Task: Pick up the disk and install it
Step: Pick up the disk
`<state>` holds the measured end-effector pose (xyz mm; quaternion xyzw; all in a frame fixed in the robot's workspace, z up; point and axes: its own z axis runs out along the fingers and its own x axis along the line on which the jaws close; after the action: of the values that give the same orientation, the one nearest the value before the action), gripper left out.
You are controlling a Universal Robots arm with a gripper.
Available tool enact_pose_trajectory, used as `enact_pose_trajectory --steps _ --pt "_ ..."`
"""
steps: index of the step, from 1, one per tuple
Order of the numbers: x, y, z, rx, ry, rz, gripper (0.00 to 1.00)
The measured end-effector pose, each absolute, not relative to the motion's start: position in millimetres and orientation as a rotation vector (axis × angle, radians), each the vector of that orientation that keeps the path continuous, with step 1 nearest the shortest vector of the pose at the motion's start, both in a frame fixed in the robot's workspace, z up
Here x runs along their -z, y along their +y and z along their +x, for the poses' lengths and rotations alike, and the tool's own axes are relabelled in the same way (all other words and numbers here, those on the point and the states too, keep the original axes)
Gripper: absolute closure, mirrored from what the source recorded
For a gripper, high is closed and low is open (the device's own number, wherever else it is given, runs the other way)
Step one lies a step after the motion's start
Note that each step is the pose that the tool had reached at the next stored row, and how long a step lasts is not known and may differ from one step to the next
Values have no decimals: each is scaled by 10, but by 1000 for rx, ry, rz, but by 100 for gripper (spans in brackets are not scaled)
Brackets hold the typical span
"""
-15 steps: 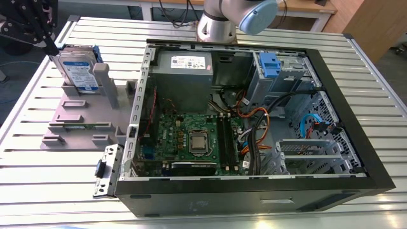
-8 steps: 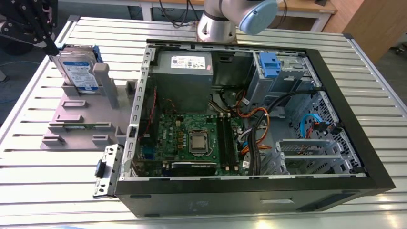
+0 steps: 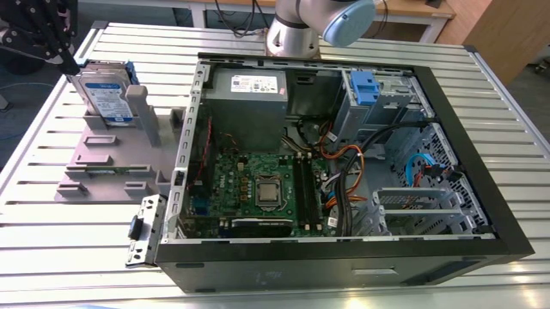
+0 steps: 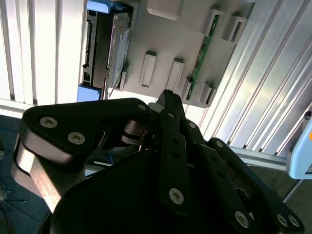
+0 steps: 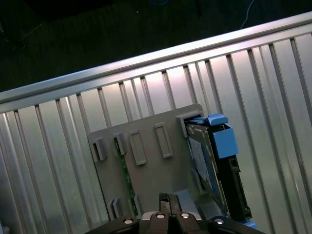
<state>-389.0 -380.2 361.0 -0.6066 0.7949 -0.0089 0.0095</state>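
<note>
The disk (image 3: 107,96) stands on edge in a slot at the far end of the grey plastic stand (image 3: 112,161), at the exterior view's left. It is silver-grey with a white-and-blue label and a blue carrier bracket. My black gripper (image 3: 69,63) hangs just above and beside the disk's upper corner, apart from it. In both wrist views the disk (image 4: 105,46) (image 5: 209,165) lies some way beyond the gripper (image 4: 168,95) (image 5: 169,199). The fingers are pressed together with nothing between them.
An open computer case (image 3: 481,187) lies on the slatted metal table (image 3: 51,257), with a motherboard (image 3: 257,187), a grey power supply (image 3: 249,84) and a blue-tabbed drive cage (image 3: 365,87). A green memory stick (image 3: 112,170) sits in the stand. A metal bracket (image 3: 142,232) lies by the case.
</note>
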Motion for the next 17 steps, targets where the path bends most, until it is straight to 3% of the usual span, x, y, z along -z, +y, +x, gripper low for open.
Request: enact_pose_trajectory --steps 17 --pt "-3609 -3802 -3891 27 2458 -1926 89"
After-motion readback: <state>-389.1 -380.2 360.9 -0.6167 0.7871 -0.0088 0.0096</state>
